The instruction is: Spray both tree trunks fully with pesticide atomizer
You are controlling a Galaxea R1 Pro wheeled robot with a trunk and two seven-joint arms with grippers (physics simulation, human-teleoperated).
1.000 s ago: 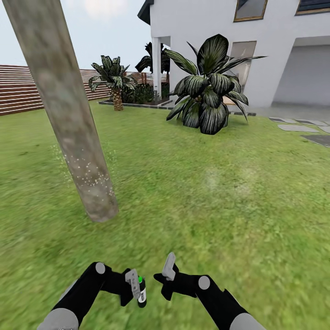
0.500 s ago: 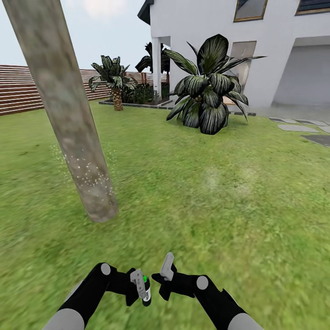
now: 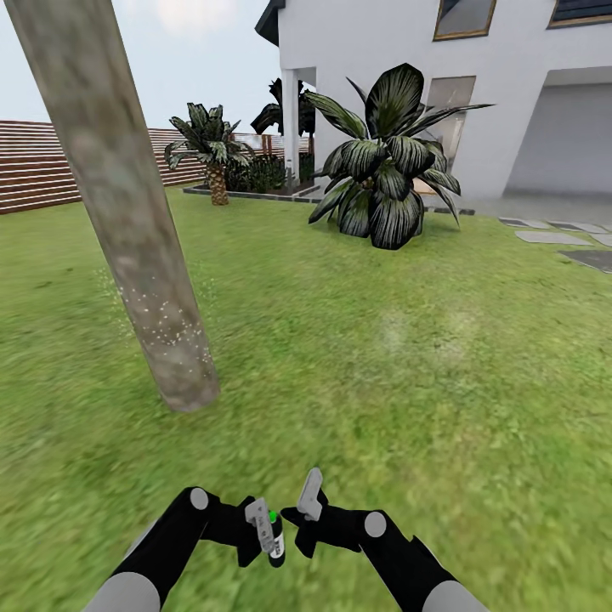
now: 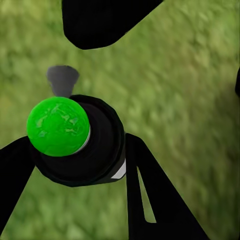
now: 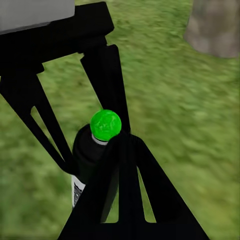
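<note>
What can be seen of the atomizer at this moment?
The atomizer is a slim dark cylinder with a pale band under a bright green knob on its cap and a white label low on its side. It stands roughly upright above the grass, clamped between the fingers of the left gripper. The right gripper sits close beside it, one finger against the cap in its wrist view.

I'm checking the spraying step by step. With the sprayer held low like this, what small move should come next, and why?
Probably bring the sprayer's cap and the right gripper's finger together to press it and switch the sprayer off. It is gripped low over the grass, its cap glowing green, while white specks cover only a low band of bark; the bark above that band looks bare.
</note>
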